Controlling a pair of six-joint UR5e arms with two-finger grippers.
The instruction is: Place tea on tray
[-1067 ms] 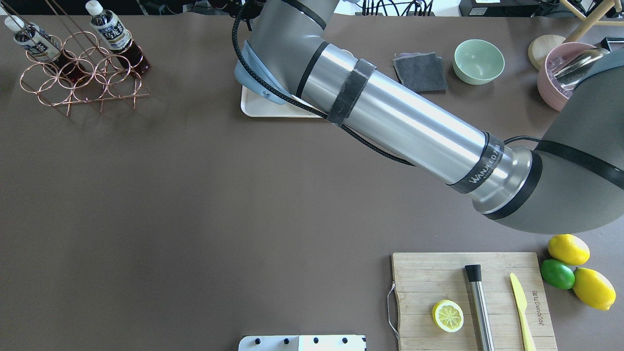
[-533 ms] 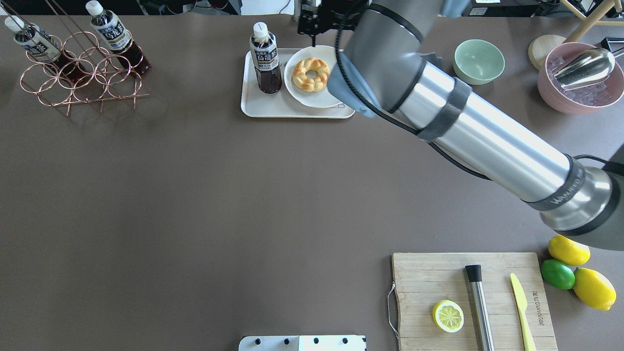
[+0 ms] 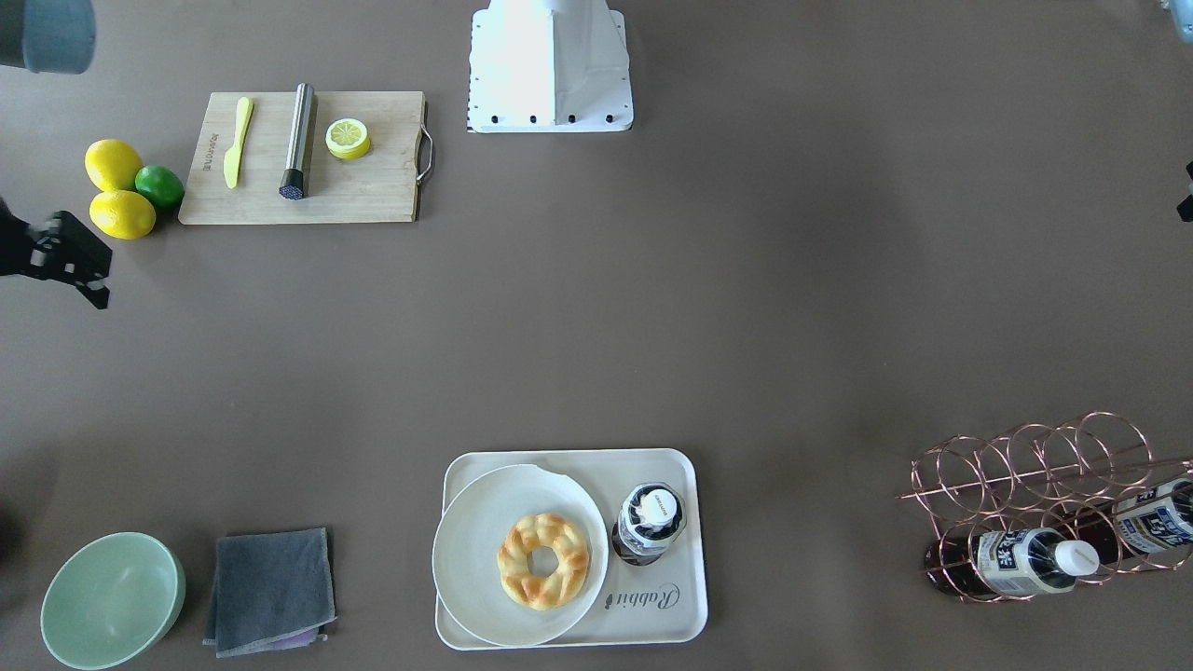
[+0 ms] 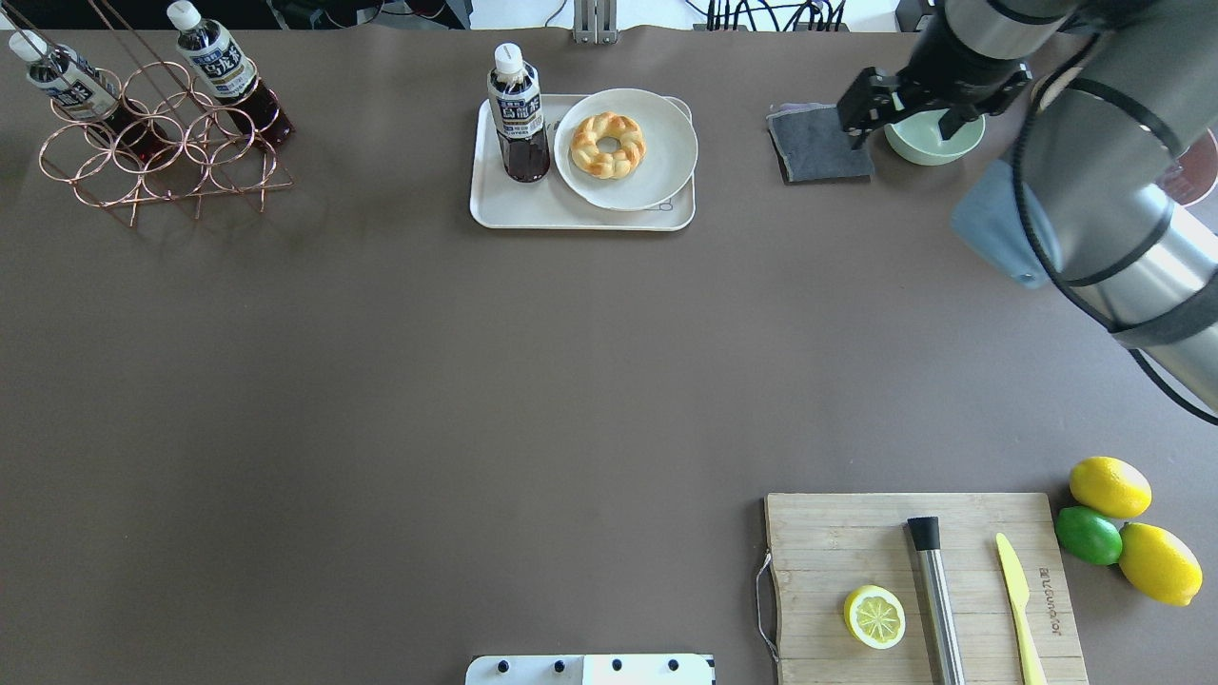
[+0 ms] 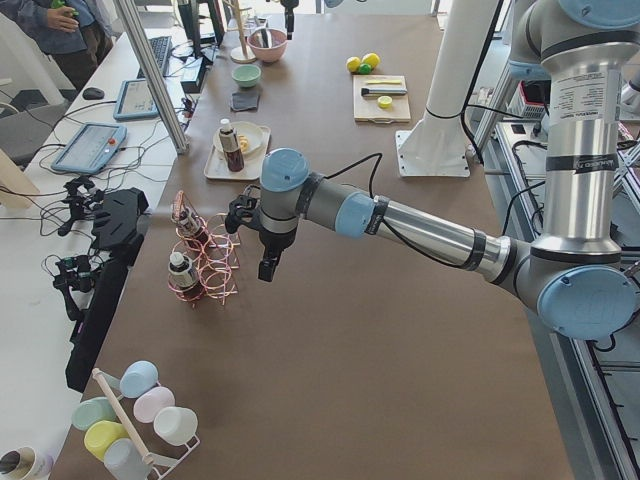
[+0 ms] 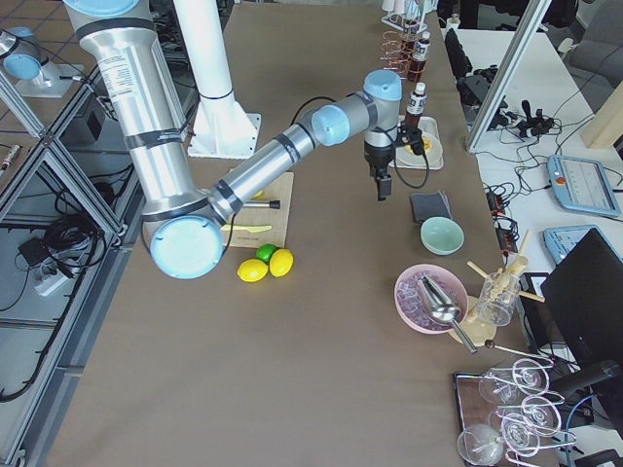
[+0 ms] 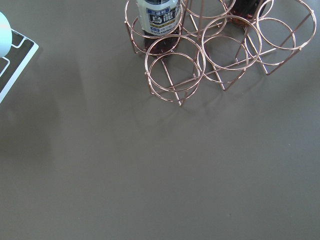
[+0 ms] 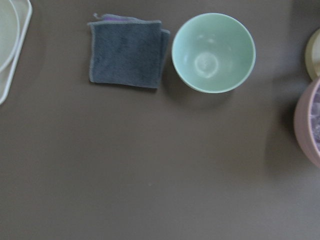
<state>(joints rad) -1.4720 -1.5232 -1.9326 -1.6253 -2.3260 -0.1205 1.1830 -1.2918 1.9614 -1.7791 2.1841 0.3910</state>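
- Seen from behind the robot, the tea (image 4: 519,119) stands upright on the tray (image 4: 533,214), which sits at about twelve o'clock on the desk (image 4: 381,381).
- The bottle is at nine o'clock of the round plate (image 4: 666,181) that holds a braided doughnut (image 4: 609,145). It is just beside the plate, and nothing grips it.
- The right tool (image 4: 902,116) hangs off at about two o'clock, well apart from the tray and above the grey cloth (image 4: 814,152) and the green bowl (image 4: 928,147). Its jaws are spread wide with nothing between them.
- The left tool (image 5: 266,262) hovers by the copper rack (image 4: 162,162) at ten o'clock, where two more bottles (image 4: 214,62) stand. Only the side view shows it properly, so I cannot tell how far open it is.
- To my eye the placing step is finished: the bottle rests inside the rim, upright and released.
- What remains, I'd judge, is only clearing away. The right arm should stay high over the bowl and cloth as it leaves and keep wide of the tray, since a tall, narrow bottle like that would tip at a nudge.
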